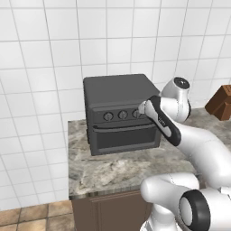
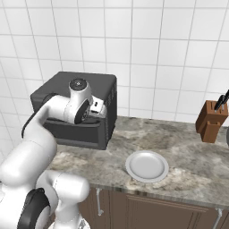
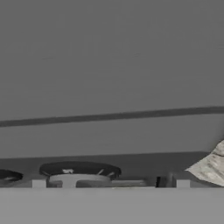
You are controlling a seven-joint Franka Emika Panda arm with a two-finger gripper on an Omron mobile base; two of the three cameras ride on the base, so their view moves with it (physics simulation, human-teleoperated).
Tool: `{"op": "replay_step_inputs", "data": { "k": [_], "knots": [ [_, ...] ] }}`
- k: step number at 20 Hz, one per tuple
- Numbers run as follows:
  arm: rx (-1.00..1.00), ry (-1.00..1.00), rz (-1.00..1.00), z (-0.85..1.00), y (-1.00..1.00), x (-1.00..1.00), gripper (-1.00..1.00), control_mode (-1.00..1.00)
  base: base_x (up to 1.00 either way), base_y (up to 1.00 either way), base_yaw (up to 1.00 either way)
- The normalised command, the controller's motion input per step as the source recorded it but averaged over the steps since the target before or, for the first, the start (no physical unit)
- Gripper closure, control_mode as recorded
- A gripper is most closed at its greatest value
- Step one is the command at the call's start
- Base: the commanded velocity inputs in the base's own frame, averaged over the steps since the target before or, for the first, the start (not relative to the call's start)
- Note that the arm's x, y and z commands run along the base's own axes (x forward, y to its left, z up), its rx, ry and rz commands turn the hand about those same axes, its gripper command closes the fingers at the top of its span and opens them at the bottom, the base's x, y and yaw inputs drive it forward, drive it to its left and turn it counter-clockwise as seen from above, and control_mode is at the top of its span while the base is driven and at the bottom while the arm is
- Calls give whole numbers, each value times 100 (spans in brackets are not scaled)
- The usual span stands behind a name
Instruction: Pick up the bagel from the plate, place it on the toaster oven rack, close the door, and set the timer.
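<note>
Pincer (image 1: pixel 141 109) at the oven (image 1: pixel 118 92) front, pressed up by the right-hand knob (image 1: pixel 136 113) of three; jaw state can't be told, tips hidden against the panel. Door (image 1: pixel 127 136) shut. Plate (image 2: pixel 146 166) bare on the counter (image 2: pixel 188 152), right of the oven and nearer. Bagel unseen, nothing visible through the door pane. Knife block (image 2: pixel 208 120) far right by the wall. Close-up of knob (image 3: pixel 79 171) in hand view.

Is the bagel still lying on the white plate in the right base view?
No, the plate sits bare on the counter, with nothing on its surface.
</note>
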Motion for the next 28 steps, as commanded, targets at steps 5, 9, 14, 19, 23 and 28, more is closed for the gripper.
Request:
{"op": "replay_step_inputs", "data": {
  "k": [5,9,14,19,23,28],
  "knots": [
    [0,0,0,13,-45,28,100,-100,0,0,0],
    [4,-7,0,11,-92,4,100,-100,0,0,0],
    [3,-17,0,1,-90,0,100,-100,0,0,0],
    [1,-26,0,0,-97,-16,100,-100,0,0,0],
    [0,-26,0,0,-100,-16,100,-100,0,0,0],
    [7,-19,0,0,-100,0,100,-100,0,0,0]
  ]
}}
